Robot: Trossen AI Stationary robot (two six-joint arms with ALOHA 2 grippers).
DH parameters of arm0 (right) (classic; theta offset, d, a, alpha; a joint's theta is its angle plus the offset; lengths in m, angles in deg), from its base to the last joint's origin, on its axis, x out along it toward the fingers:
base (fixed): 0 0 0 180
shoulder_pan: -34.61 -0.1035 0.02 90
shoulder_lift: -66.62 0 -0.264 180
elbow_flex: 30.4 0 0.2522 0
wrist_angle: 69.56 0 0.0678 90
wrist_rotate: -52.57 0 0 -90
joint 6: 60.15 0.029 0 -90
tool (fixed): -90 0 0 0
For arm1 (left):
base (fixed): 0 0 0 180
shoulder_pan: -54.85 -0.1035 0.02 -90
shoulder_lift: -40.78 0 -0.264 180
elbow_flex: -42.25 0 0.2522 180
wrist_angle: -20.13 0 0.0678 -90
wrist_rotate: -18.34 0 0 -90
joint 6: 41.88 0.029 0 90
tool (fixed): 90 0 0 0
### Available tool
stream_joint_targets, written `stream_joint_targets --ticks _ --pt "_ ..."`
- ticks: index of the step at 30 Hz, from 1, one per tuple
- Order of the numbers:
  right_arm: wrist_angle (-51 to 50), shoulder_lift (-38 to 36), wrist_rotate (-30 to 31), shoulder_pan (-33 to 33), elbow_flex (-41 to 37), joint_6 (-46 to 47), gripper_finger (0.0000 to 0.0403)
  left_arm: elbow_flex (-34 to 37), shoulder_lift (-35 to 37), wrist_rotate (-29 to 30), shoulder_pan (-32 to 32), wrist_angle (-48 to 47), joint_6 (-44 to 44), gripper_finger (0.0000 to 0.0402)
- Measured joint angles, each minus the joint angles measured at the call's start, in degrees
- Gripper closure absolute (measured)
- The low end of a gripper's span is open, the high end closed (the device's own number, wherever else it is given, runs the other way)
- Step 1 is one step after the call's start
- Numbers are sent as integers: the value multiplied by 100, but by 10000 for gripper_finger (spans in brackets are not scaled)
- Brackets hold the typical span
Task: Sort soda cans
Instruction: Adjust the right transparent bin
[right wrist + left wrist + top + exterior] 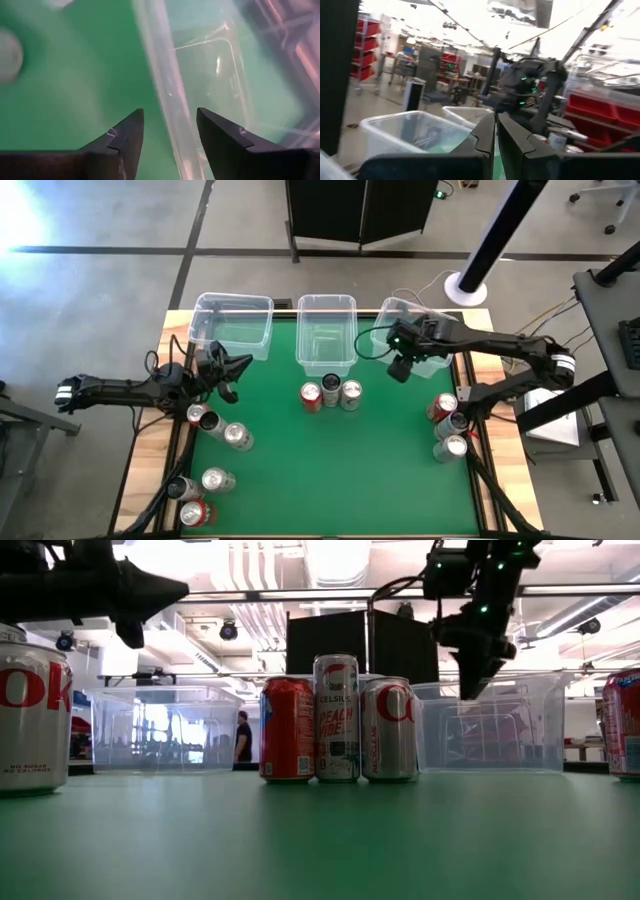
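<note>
Two cans [198, 496] lie closest to you at the near left corner of the green mat [330, 480]: a silver one [216, 479] and a red one [196, 514] just in front of the dark one beside it. Farther in along the left edge you have three more cans [220, 427] lying close together. Along the right edge, three cans [448, 427] stand in a tight cluster, a red one [442, 406] farthest from you.

At the middle of the mat, three cans stand in a touching row: a red can [287, 728], a taller slim silver can [337, 718] and a silver can with red lettering [390, 729]. They sit just in front of the middle bin [326, 330].

Your left gripper [228, 370] hovers above the left edge, near the three cans there and in front of the left bin [232, 323]. Its wrist view shows the fingers [485, 137] nearly together, with only a thin slit between them, and nothing held.

Your right gripper [400, 367] hangs above the near left corner of the right bin [425, 330], at the far right of the mat. Its fingers [127, 137] are apart, straddling the bin's clear wall with nothing gripped.

All three clear bins line the far edge of the mat.
</note>
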Motion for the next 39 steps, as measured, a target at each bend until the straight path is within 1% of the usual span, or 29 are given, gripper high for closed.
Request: stream_joint_targets --ticks 2,5,10,11,14,17,20,25,29,34,39 --pt "181 64 -132 38 -6 609 253 0 -34 -203 0 77 -4 397" --pt "193 215 -339 49 46 1105 289 0 -64 -286 2 183 -4 397" --pt "223 557 -281 60 291 1745 368 0 -98 -286 2 203 -7 397" --pt "235 643 -257 60 356 1926 378 0 -100 -286 2 200 -28 397" --pt "182 907 -197 69 634 2269 377 0 -98 -286 0 229 -113 397" --pt "189 1206 5 119 1002 2507 368 0 -92 -286 -2 263 -122 397" --pt "247 1470 113 292 1435 2547 368 0 -96 -286 -2 268 -122 397" --pt "223 1970 162 594 1999 2935 373 0 -93 -286 -2 279 -126 397" --pt "241 2294 133 732 2281 3240 370 0 -91 -286 -2 293 -126 397" --pt "216 2666 109 786 2600 3322 363 0 -93 -286 -2 340 -129 397" --pt "281 2766 152 914 2706 3463 357 0 -91 -286 -2 340 -172 397"
